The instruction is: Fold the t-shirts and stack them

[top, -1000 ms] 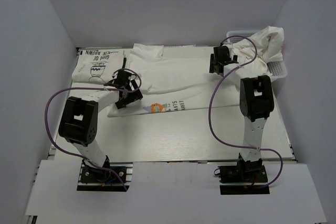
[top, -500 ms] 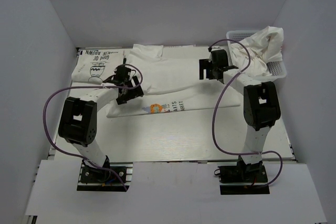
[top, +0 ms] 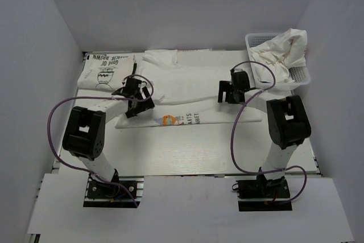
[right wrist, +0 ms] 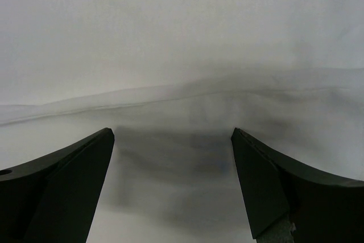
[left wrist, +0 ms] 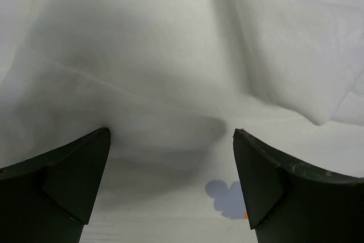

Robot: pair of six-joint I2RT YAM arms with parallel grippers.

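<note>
Since the left hand [left wrist: 170,136] and right hand [right wrist: 172,133] press down spread apart, empty, at nine and three o'clock of the white t-shirt [top: 187,78], both should slide it toward the front together, evenly.

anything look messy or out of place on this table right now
Nothing is spilled or damaged. The untidy spot is the basket at the far right: a crumpled white shirt bulges over its rim. The spread shirt in the middle lies creased, its left edge seemingly overlapping the lettered shirt.
</note>
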